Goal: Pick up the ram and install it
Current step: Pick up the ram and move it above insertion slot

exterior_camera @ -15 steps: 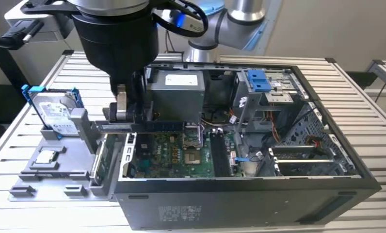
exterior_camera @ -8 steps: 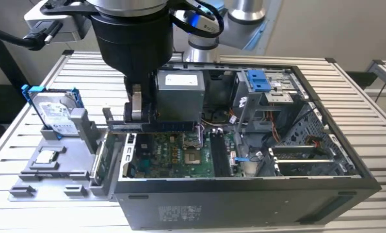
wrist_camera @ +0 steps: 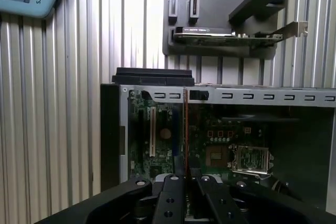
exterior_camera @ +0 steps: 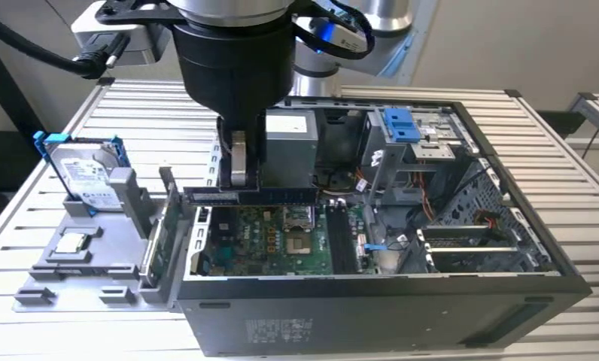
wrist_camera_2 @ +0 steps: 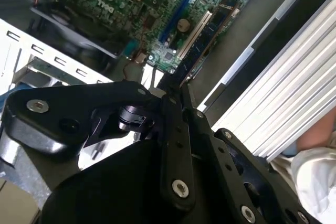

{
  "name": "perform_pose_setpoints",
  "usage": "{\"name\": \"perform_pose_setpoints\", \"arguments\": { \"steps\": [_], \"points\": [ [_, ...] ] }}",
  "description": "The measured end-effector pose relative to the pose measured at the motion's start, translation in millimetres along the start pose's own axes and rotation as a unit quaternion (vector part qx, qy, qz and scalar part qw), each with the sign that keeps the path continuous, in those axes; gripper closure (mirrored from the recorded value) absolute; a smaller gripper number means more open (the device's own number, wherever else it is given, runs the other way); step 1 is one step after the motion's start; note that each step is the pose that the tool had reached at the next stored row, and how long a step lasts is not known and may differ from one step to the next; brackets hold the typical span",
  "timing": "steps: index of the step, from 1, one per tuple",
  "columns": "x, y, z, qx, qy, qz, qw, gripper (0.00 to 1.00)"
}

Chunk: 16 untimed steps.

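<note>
One ram (exterior_camera: 279, 196), likely light and stiff but fragile, is hanging edge-down over the motherboard (exterior_camera: 269, 241) of the open computer case (exterior_camera: 380, 293), the gripper (exterior_camera: 241, 183) clamping its flat faces near mid-length, probably the safest hold, clear of the contact edge.

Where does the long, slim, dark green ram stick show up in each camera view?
Exterior view: long, slim dark green ram stick, level in the black gripper, over the open case.
Second wrist view: jutting out from the gripper.
First wrist view: thin edge-on line from the gripper.
Shared landmark: green motherboard.
</note>
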<state>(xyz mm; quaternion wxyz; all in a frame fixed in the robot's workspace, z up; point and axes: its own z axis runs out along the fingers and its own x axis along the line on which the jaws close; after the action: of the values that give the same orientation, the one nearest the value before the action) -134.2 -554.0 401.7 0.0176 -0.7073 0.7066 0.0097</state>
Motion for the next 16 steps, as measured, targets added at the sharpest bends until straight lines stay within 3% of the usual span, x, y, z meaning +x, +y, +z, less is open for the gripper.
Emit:
{"name": "perform_pose_setpoints", "arguments": {
  "steps": [16],
  "points": [
    [0.0, -32.3, 0.4, 0.0, 0.0, 0.0, 1.0, 0.86]
  ]
}}
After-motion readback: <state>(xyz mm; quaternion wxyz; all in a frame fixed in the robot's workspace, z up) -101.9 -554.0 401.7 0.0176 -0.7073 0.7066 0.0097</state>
